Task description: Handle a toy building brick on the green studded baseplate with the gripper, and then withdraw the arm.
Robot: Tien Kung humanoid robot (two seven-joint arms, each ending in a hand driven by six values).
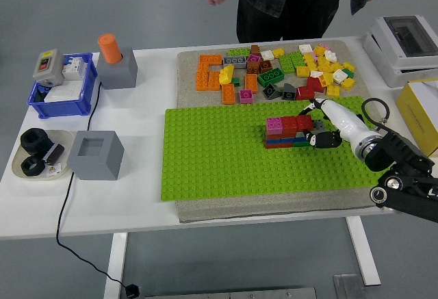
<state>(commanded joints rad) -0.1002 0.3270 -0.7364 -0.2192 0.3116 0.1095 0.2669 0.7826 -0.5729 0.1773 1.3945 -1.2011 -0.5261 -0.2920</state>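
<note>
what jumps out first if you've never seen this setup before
The big bright green studded baseplate fills the middle of the white table, with a small stack of pink, red, blue and green bricks on its right part. The robot's right hand, white with black fingers, reaches in from the right and sits against that stack. Behind the baseplate lies a scattered heap of loose coloured bricks, and a person stands at the far side.

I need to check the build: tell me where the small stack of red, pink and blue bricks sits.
In the head view, the brick stack stands right of centre on the green studded baseplate, beside the right hand.
</note>
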